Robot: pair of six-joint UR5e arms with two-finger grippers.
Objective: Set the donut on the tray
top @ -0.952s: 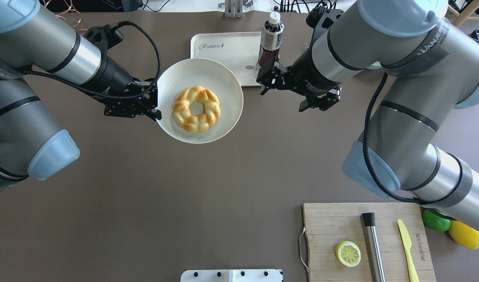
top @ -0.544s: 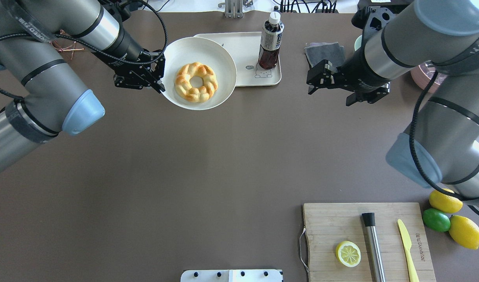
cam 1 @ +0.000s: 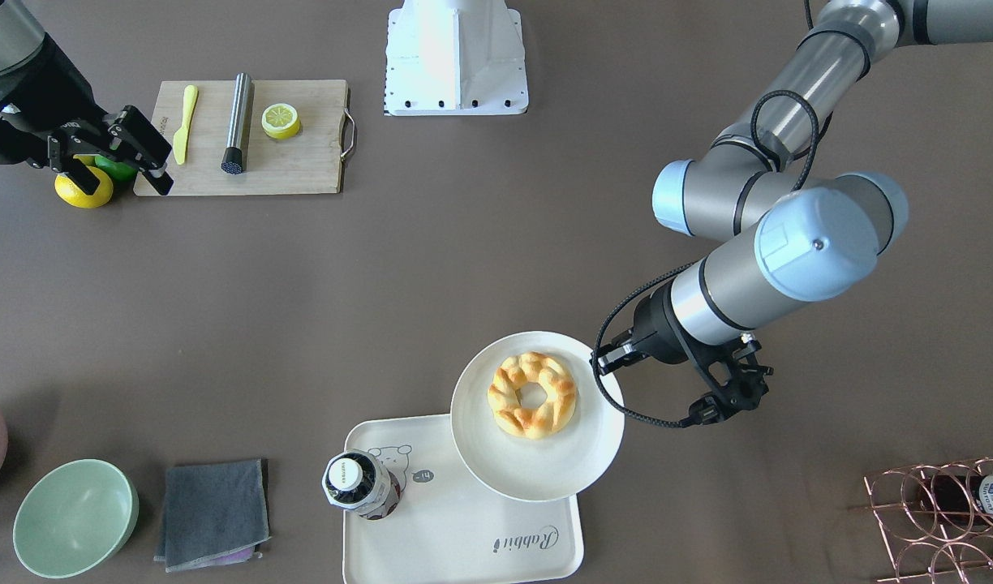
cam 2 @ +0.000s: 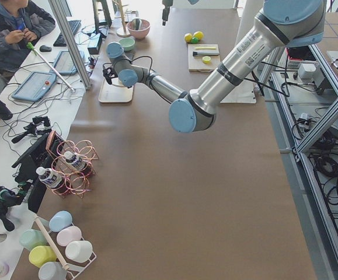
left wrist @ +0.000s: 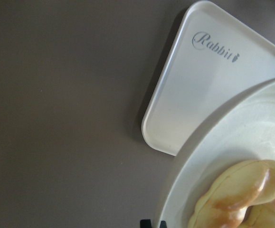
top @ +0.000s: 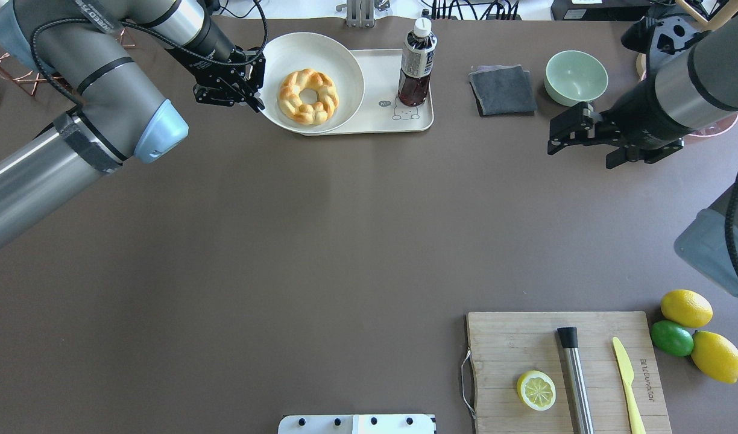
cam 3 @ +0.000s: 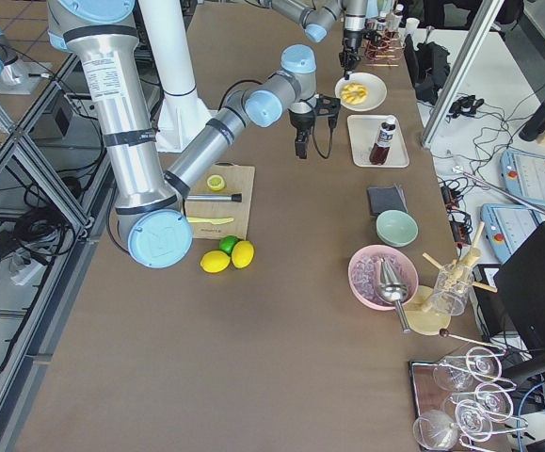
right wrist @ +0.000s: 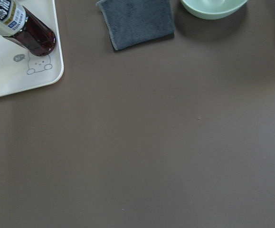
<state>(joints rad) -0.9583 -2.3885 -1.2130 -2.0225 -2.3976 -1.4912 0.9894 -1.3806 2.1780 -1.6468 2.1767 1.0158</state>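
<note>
The donut [top: 292, 90] lies flat on a round white plate [top: 272, 54], its central hole facing straight up. It is close enough to round that no long axis stands out. It sits slightly off the plate's middle, towards the near edge.

The left gripper's fingers [top: 251, 103] are pinched narrowly on the plate's rim at the edge nearest the robot's left, and they carry the plate level. The plate covers the left end of the tray [top: 375, 66] and overhangs that end and the tray's far edge. In the left wrist view the plate casts a shadow on the tray's floor beside the "Rabbit" lettering, so it appears lifted rather than resting.

The tray's long side runs left to right along the far part of the bench [top: 345, 229]. A dark bottle [top: 416, 66] stands upright at its right end, beside the bear print and apart from the plate.

The right gripper [top: 553, 138] hangs over bare bench well to the right of the tray. Its fingers are spread wide with nothing between them, close to a grey cloth [top: 501, 89] and a green bowl [top: 576, 77].
</note>
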